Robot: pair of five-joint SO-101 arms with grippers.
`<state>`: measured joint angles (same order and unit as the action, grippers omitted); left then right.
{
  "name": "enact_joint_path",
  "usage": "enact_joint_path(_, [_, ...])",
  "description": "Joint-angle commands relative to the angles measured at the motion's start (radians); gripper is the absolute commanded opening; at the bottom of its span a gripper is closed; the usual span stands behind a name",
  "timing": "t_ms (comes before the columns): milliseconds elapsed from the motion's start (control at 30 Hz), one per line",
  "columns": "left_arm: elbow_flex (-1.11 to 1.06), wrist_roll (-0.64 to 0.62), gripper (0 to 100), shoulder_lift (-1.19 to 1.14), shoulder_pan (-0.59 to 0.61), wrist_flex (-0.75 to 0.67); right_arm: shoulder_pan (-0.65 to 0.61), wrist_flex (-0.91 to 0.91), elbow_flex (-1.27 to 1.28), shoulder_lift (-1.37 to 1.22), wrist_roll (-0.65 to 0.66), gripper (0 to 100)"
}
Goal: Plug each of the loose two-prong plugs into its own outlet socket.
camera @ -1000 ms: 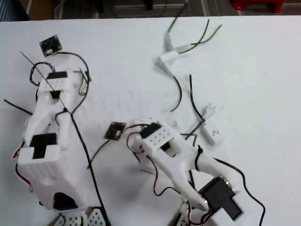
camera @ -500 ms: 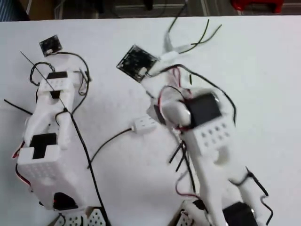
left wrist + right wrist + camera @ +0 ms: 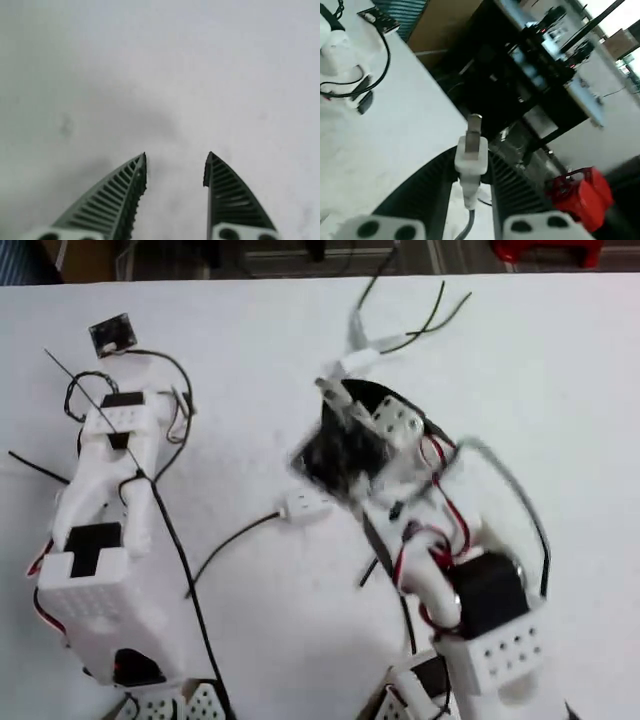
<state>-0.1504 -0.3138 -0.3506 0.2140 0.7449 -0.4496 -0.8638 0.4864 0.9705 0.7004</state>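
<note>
Right gripper (image 3: 472, 156): jaws narrow, closed on the two sides of a white plug (image 3: 471, 165), which is held up off the table (image 3: 560, 420).
Plug axis: the long axis lies along the gripper's fingers. The prongs (image 3: 474, 124) lead outward, away from the wrist, toward the table's far edge and the dark room beyond. The plug's cord trails back between the fingers toward the wrist.
Right arm (image 3: 470, 590): reaches from the near edge toward the far middle of the table. Its blurred front end lies just short of the white connector (image 3: 362, 358).
Socket (image 3: 308, 503): a white block lying flat, just beside the Right arm on its left. Its long axis runs roughly across the table, slightly tilted. A black cord (image 3: 225, 545) leaves its left end toward the near side.
Connector detail: the connector sits among black cords near the far edge; whether it is a plug or a socket cannot be told.
Left gripper (image 3: 177, 157): jaws moderately apart, with only white table surface between them.
Left arm (image 3: 100, 500): at the table's left side, well apart from the Socket.
Edges and room: the far edge runs along the top of the high view, near the connector's cords. A broad white stretch lies right of the Right arm. The narrower strip between the arms is crossed by the black cord.
Red object (image 3: 580, 195): beyond the far edge.
</note>
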Motion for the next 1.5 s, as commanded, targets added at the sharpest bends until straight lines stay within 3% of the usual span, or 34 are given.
enact_joint_path(0, [0.005,0.055,20,0.070,-0.041,-0.015,0.059,0.363,0.288,0.180,0.041,1.9])
enact_joint_path(333, [0.025,0.120,20,0.073,-0.143,-0.017,0.104,1.064,0.885,0.470,0.034,1.9])
enact_joint_path(433, [0.040,0.120,20,0.108,-0.163,-0.015,0.099,1.187,1.000,0.539,0.034,1.9])
enact_joint_path(600, [-0.046,0.181,21,0.295,-0.231,-0.009,0.105,1.196,1.036,0.562,0.034,1.9])
enact_joint_path(733, [-0.236,0.261,24,0.598,-0.292,-0.043,0.107,1.199,1.036,0.558,0.034,1.9])
enact_joint_path(867, [-0.540,0.361,24,0.974,-0.294,-0.196,0.124,1.199,1.036,0.558,0.026,1.9])
enact_joint_path(1033, [-0.901,0.416,28,1.432,-0.318,-0.351,0.179,1.196,1.036,0.558,-0.089,1.9])
enact_joint_path(1233, [-1.025,0.491,28,1.831,-0.470,-0.180,0.150,1.185,1.066,0.558,-0.107,1.9])
enact_joint_path(1467, [-1.022,0.532,28,2.026,-0.641,0.031,0.038,1.184,1.091,0.558,-0.106,1.9])
